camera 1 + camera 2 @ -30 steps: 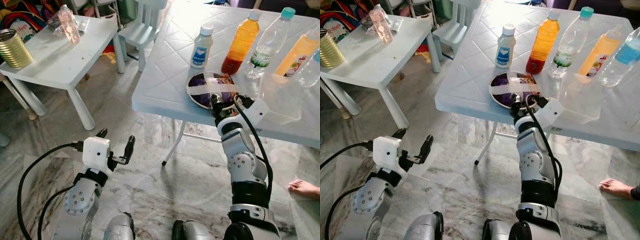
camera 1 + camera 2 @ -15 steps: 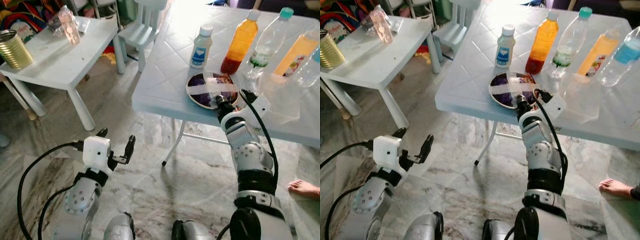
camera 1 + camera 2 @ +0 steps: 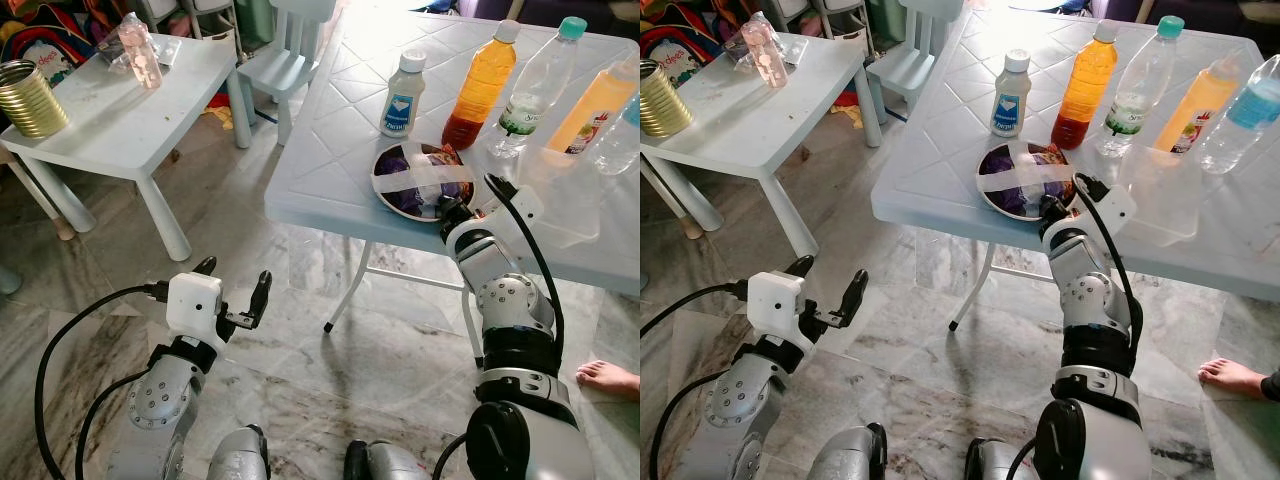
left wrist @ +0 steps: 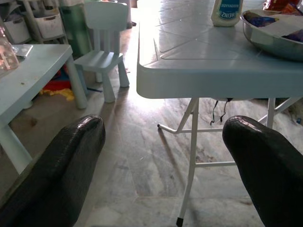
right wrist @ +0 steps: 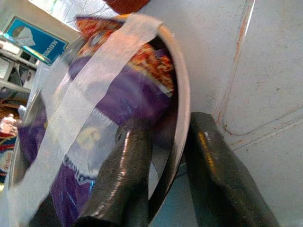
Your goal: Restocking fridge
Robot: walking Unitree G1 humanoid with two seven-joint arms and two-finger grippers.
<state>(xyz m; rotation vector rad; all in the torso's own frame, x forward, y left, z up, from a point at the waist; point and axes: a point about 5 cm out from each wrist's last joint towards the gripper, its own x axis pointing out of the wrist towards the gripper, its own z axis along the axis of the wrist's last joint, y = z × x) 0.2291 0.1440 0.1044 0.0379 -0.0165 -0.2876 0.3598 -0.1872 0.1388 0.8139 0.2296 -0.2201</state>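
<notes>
A metal bowl [image 3: 395,172] holding purple snack packets under crossed strips of white tape sits near the front edge of the large white table [image 3: 320,150]. My right gripper [image 3: 452,208] is at the bowl's near rim [image 5: 182,94], one finger inside and one outside, not yet shut on the bowl. Behind the bowl stand a white sauce bottle [image 3: 403,95], an orange juice bottle [image 3: 480,85], a clear water bottle [image 3: 535,85] and a second orange bottle [image 3: 598,105]. Beside the table at about its height, my left gripper [image 3: 233,280] is open and holds nothing.
A clear plastic tub [image 3: 560,195] stands on the table just right of the bowl. To the left is a small white table [image 3: 120,110] with a gold can [image 3: 28,97], and a child's chair [image 3: 285,50] behind it. A person's bare foot [image 3: 608,377] rests at lower right.
My right arm has moved a little, and its gripper has come down slightly at the bowl's rim. The left arm has stayed put.
</notes>
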